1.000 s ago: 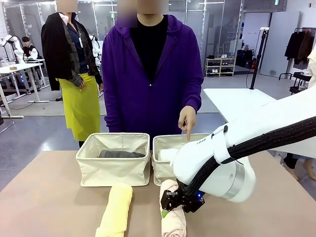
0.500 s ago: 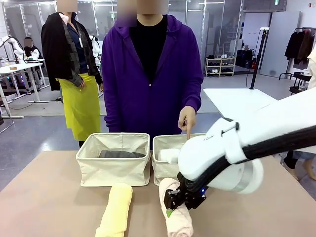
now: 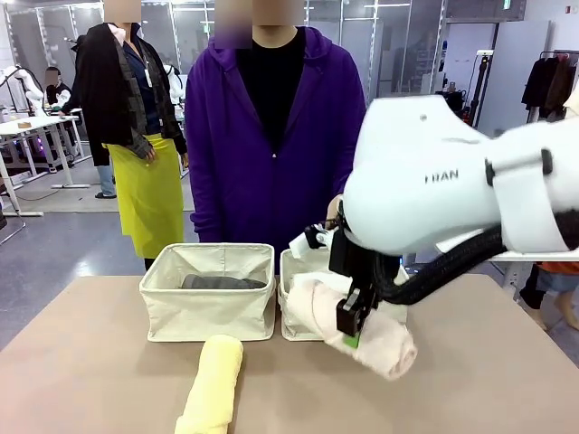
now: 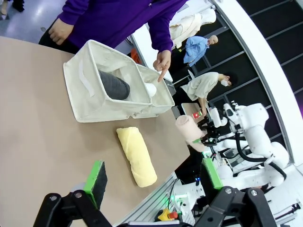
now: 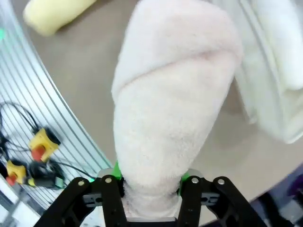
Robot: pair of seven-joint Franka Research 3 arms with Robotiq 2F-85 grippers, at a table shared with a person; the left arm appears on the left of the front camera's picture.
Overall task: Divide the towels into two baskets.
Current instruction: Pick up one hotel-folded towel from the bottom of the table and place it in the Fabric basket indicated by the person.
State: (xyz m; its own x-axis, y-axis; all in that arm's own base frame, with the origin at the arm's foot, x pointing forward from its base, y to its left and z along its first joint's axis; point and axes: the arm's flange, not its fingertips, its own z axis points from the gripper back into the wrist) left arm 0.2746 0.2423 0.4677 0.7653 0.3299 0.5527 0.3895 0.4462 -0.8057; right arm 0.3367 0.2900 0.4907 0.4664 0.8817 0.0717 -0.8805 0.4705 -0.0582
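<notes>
Right gripper (image 3: pixel 351 318) clamped on cream-beige towel (image 3: pixel 384 348); roll held tilted, clear of table (image 3: pixel 81 362), in front of right basket (image 3: pixel 291 316). Left gripper (image 4: pixel 154 177) spread wide, empty, above table. Pale yellow towel (image 3: pixel 213 384) lay on table before left basket (image 3: pixel 208 312), dark grey towel (image 3: pixel 222 282) inside it. White towel (image 4: pixel 150 89) sat in right basket, person's hand (image 4: pixel 162 61) pointing down at it.

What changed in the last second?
The right gripper, shut on the beige towel, lifted it off the table up toward the right basket. Unchanged: yellow towel on the table, grey towel in the left basket, person's hand pointing, left gripper open.
</notes>
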